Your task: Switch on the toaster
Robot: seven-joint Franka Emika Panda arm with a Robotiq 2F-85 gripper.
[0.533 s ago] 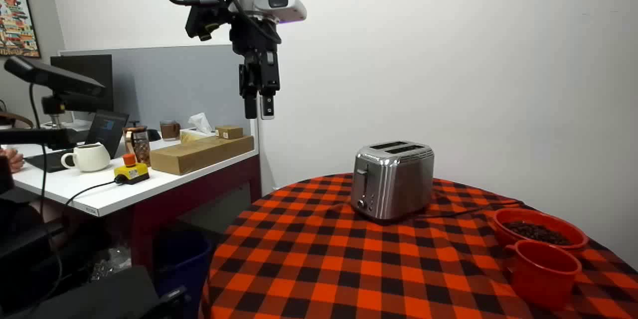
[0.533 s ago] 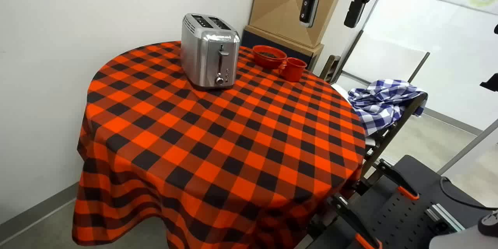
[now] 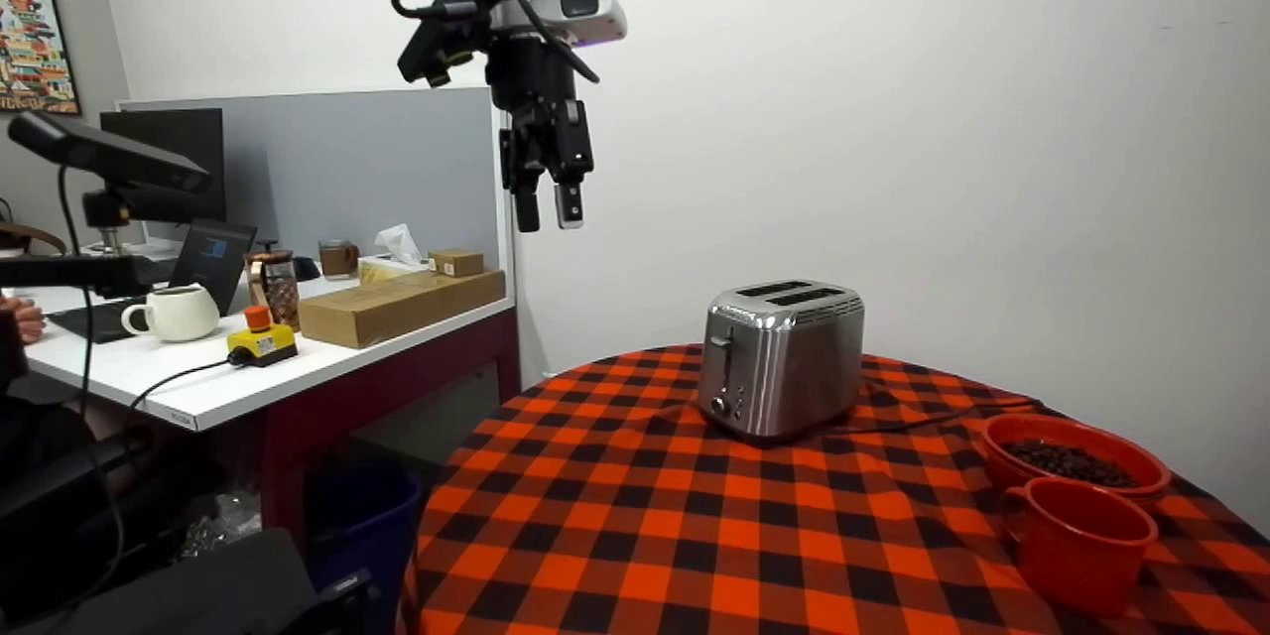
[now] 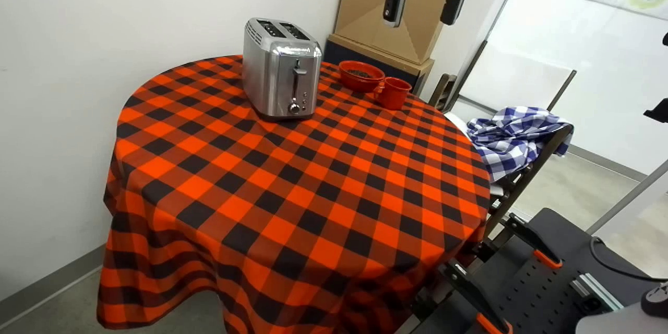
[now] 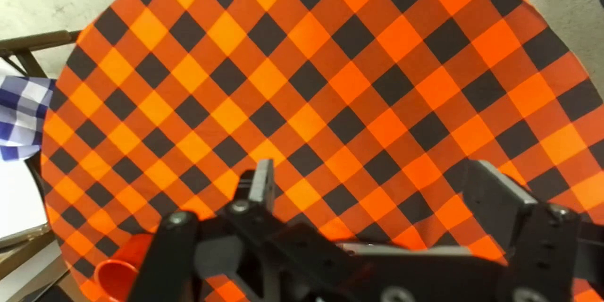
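The toaster is a silver boxy two-slot toaster [image 3: 809,367] on the checked tablecloth; it also shows in an exterior view [image 4: 258,73]. Its side lever [image 4: 299,71] sits near the top of its slot, above a round knob [image 4: 294,108]. The slots look empty. My gripper [image 3: 549,211] hangs in the air, well above the table and apart from the toaster; it also shows in an exterior view [image 4: 421,14]. In the wrist view the gripper [image 5: 370,172] is open, with nothing between its fingers. There only a thin silver edge, apparently the toaster, shows behind the gripper body.
A red bowl of dark beans [image 3: 1077,461] and a red mug [image 3: 1086,551] stand on the round table [image 4: 292,188]. The toaster's cord [image 3: 923,422] runs toward the wall. A white desk [image 3: 189,387] with boxes stands nearby. A chair holds a blue checked cloth [image 4: 522,133].
My open gripper has moved a little toward the toaster: rightward in an exterior view, leftward in an exterior view. It is tilted slightly more. The toaster has not moved.
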